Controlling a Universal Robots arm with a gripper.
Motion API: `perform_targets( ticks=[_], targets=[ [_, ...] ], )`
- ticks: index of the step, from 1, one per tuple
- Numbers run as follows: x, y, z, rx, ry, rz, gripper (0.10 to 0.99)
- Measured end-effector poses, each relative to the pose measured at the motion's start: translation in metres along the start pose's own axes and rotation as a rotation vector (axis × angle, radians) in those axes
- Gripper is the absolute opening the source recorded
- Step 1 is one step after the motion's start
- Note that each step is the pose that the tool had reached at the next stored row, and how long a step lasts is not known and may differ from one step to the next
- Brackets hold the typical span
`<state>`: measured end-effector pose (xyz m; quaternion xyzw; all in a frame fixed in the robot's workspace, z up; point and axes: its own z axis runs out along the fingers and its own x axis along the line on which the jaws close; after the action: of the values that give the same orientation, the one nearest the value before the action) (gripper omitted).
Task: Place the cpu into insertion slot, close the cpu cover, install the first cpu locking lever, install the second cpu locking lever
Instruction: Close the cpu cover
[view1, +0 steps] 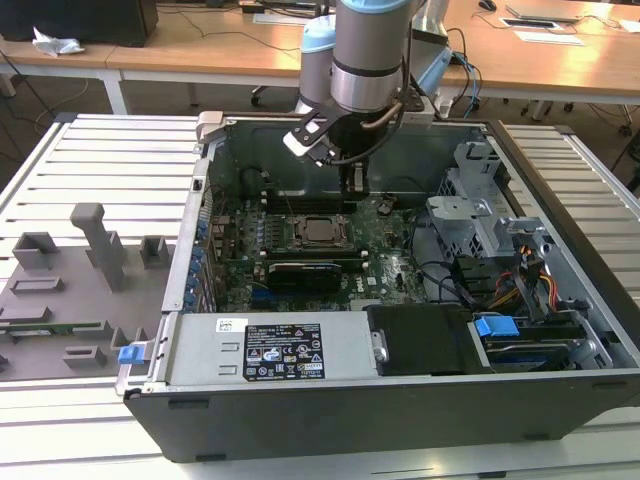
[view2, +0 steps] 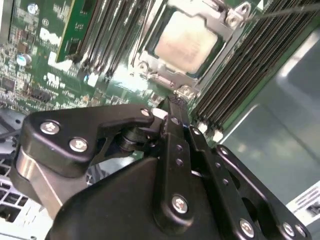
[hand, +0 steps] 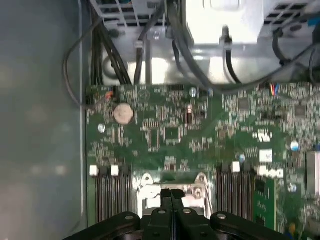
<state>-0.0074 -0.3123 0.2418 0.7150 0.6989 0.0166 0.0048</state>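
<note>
Pincer (hand: 171, 194) closed — cpu (view2: 187, 41) in insertion slot (view1: 297, 232).

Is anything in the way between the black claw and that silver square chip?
Nothing visible does. The black gripper hangs close by the silver-grey square cpu, with open air between them.
</note>
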Motion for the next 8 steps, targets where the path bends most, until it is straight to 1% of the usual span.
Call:
perform_targets(
  ticks=[2, 3, 8],
  targets=[
    [-0.0002, -0.0068, 0.0007, 0.000, 0.0000, 0.000, 0.106],
    [-0.0003, -0.0116, 0.0017, 0.000, 0.0000, 0.000, 0.106],
    [-0.0014, -0.0233, 0.0059, 0.000, -0.0006, 0.000, 0.106]
  ],
)
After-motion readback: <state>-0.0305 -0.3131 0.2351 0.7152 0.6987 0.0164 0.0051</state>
